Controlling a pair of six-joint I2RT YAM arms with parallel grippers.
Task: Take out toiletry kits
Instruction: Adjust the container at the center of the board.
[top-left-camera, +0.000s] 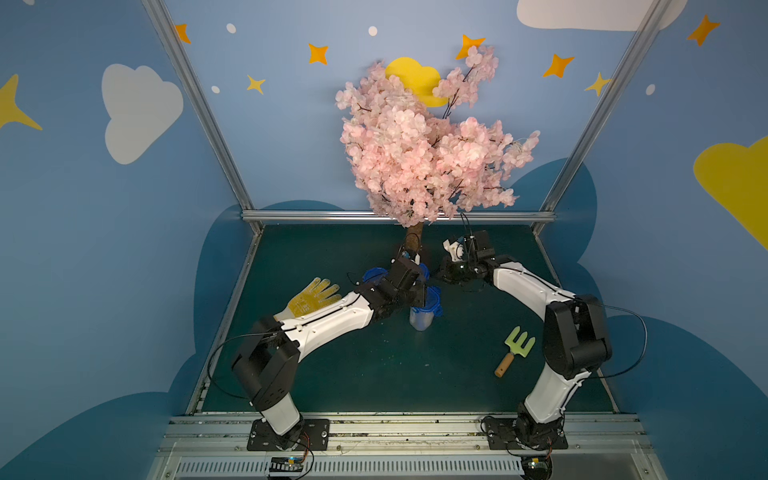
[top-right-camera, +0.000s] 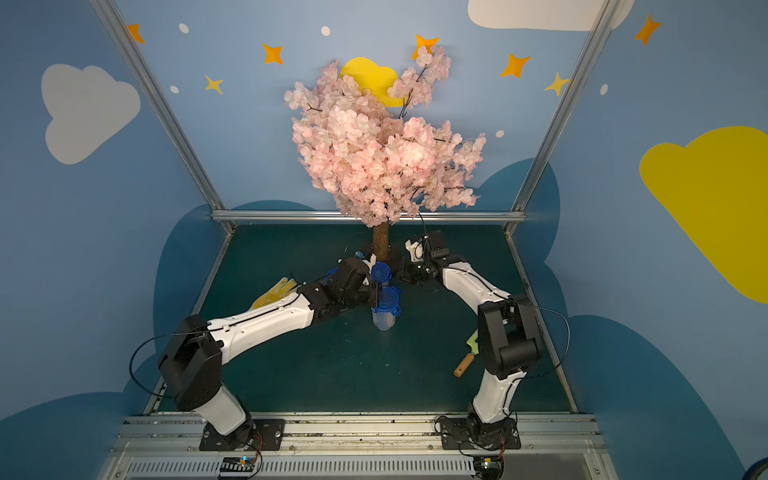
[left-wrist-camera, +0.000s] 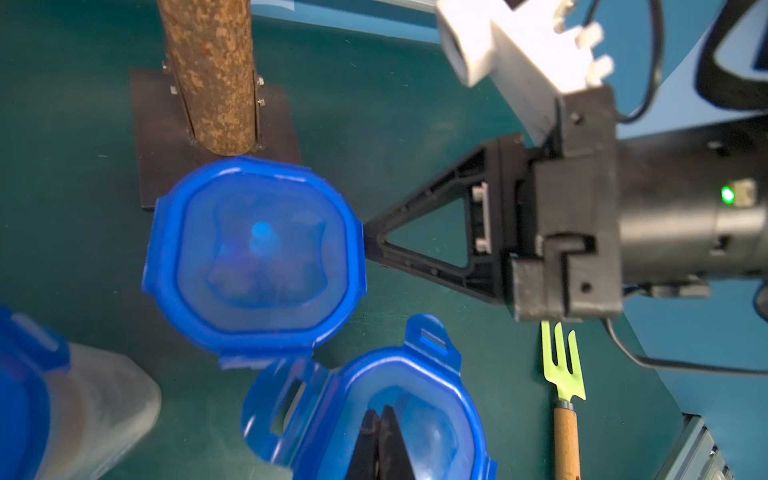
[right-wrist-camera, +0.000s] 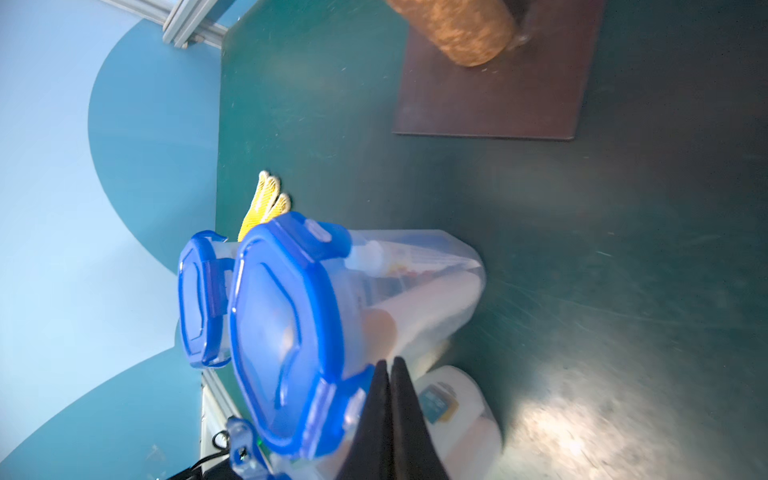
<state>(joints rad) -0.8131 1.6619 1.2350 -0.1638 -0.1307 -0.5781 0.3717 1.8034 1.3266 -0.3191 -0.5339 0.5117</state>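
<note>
In both top views my left gripper (top-left-camera: 422, 296) hangs over the first jar (top-left-camera: 420, 319), a clear one with a blue lid. My own wrist hides the tips there. My right gripper (top-left-camera: 439, 275) points at the second jar (top-right-camera: 381, 272), which stands just in front of the tree trunk (top-left-camera: 414, 239). A third jar (top-left-camera: 374, 275) sits on the far side of my left wrist from the right gripper, with a yellow glove (top-left-camera: 313, 297) beyond it. A green rake (top-left-camera: 515, 349) lies well nearer to me than my right tips.

From the left wrist, my left fingers (left-wrist-camera: 395, 444) are pressed flat together, gripping nothing. They are right above the first lid (left-wrist-camera: 436, 415), whose clip flaps (left-wrist-camera: 286, 401) stand swung outward. Just ahead is the second lid (left-wrist-camera: 253, 253), and my right gripper's closed tips meet its rim. Through that lid the toiletry kits (left-wrist-camera: 264, 249) show only as dim shapes.

From the right wrist, my right fingers (right-wrist-camera: 405, 407) are clenched on each other, empty, at the edge of the second lid. Through the jar's clear wall, just ahead of the tips, the kits are plainer. A white tube (right-wrist-camera: 365, 253) and a white bottle (right-wrist-camera: 419, 307) with an orange cap are both inside. Low beside my tips another bottle with a blue label (right-wrist-camera: 451, 403) shows, but I cannot tell which jar holds it.
</note>
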